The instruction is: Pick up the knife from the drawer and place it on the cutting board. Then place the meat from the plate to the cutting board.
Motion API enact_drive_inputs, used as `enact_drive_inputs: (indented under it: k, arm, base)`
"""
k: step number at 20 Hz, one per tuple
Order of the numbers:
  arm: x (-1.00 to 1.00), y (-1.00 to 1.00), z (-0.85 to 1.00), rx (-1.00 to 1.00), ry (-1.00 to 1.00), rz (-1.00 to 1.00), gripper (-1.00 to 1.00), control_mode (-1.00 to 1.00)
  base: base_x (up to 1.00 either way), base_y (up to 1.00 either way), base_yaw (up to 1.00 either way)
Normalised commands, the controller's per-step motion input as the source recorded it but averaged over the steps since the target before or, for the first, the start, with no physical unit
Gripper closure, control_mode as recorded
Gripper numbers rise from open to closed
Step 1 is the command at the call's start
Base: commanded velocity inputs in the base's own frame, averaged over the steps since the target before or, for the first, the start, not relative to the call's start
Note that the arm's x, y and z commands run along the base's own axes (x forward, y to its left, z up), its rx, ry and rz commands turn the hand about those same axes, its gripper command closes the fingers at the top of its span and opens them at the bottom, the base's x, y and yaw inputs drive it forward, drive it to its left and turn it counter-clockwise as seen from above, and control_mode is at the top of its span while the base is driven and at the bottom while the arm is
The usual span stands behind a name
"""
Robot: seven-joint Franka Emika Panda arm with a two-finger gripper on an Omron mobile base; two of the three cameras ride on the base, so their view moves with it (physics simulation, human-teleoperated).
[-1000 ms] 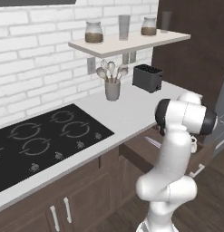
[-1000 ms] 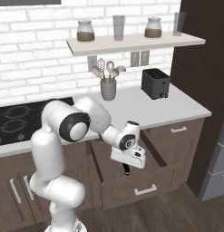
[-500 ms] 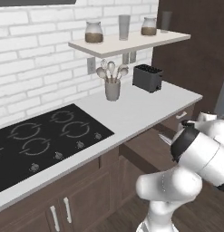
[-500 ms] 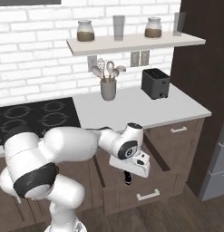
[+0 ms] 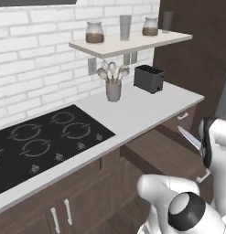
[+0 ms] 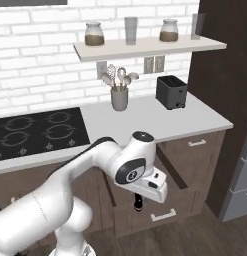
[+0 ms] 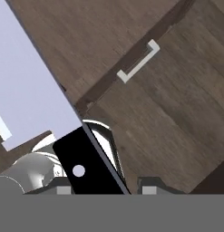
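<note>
The knife (image 7: 63,131) sits right between the fingers (image 7: 104,188), black handle clamped low at them, pale blade running up and to the left away from them in the hand view. So the fingers are closed on the handle. Off to the right of them lies the drawer (image 7: 177,118) front with its silver pull, well apart. I judge the knife lifted clear, blade (image 5: 190,138) angled above the open drawer

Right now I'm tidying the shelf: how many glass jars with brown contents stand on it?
2. One brown-filled glass jar stands near the left end of the pale wall shelf; the other brown-filled jar stands toward the right end. None looks hidden.
</note>
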Motion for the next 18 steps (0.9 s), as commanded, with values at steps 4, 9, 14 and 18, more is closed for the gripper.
enact_drive_inputs:
  k: [4, 9, 14, 18]
  arm:
    - [-0.52, 0.08, 0.77, 0.00, -0.11, 0.00, 1.00, -1.00]
    - [-0.43, 0.35, 0.16, 0.00, -0.04, 0.03, 1.00, -1.00]
    - [0.00, 0.00, 0.00, 0.00, 0.00, 0.00, 1.00, 1.00]
    - [0.00, 0.00, 0.00, 0.00, 0.00, 0.00, 1.00, 1.00]
  base:
    - [0.00, 0.00, 0.00]
    - [0.00, 0.00, 0.00]
    - [-0.40, 0.33, 0.14]
    - [-0.16, 0.18, 0.36]
